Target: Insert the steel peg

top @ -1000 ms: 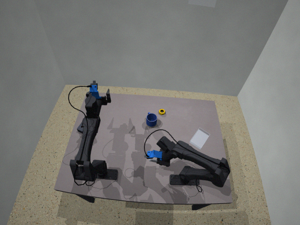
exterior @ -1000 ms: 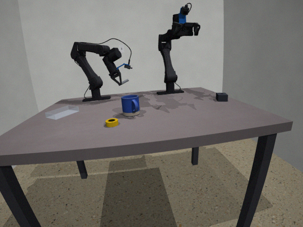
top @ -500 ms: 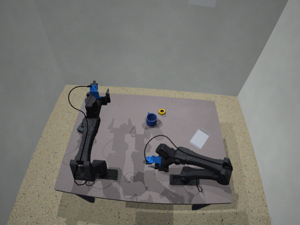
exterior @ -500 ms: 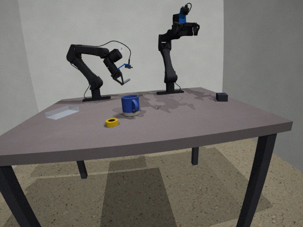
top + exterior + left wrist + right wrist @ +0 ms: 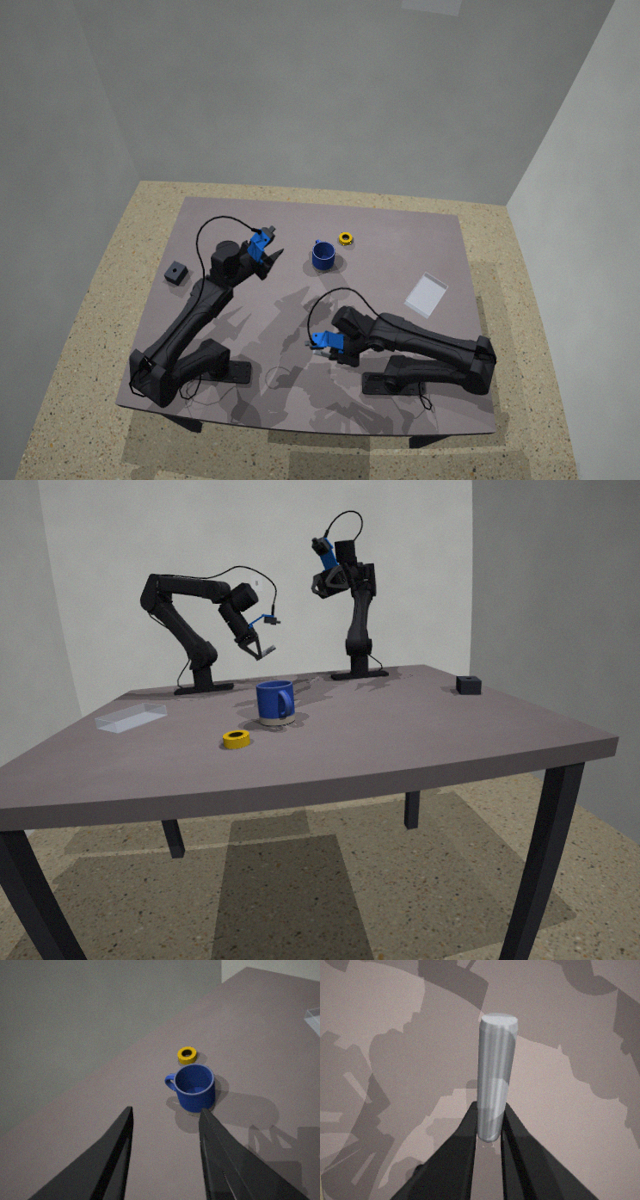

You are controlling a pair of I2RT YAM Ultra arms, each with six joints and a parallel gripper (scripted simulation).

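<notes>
- Top view. The dark square block (image 5: 175, 273) (image 5: 469, 686) is seen on the tabletop (image 5: 232, 206) (image 5: 387, 748) (image 5: 105, 1129) (image 5: 545, 1072), near its left edge in the picture, with the round hole (image 5: 175, 270) (image 5: 469, 678) facing up and unfilled. The left gripper (image 5: 273, 249) (image 5: 321, 587) (image 5: 166, 1114) is placed between the block and the blue mug (image 5: 323, 257) (image 5: 275, 702) (image 5: 195, 1089). The yellow ring (image 5: 345, 243) (image 5: 236, 742) (image 5: 187, 1060) lies near the mug; the clear shallow tray (image 5: 426, 295) (image 5: 132, 718) (image 5: 316, 1020) is set well apart from the block. The steel peg (image 5: 324, 354) (image 5: 267, 650) (image 5: 495, 1064) is partly covered by the right gripper (image 5: 316, 353) (image 5: 260, 657) (image 5: 489, 1108).
- Exterior view. The steel peg is carried above the tabletop by the right gripper, tilted and well apart from the block. The left gripper is raised higher, over the table. The mug is upright, its handle turned toward the viewer; the ring lies flat.
- Left wrist view. The fingers of the left gripper are parted to a middling width, with nothing held between them. The mug is shown beyond the fingertips, the ring behind it, and a corner of the tray at the picture's edge.
- Right wrist view. The fingers of the right gripper are closed on the steel peg, which is gripped near one end. Its flat far end projects beyond the fingertips. The tabletop beneath is crossed by shadows.

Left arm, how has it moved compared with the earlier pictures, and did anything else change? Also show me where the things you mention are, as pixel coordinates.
The black left arm's claw (image 5: 280, 240) (image 5: 327, 589) (image 5: 165, 1108) swung inward from over the table's far edge, toward the blue mug (image 5: 323, 256) (image 5: 275, 702) (image 5: 195, 1089), and dropped lower. Nothing was grasped or released. The mug stayed put.
</notes>
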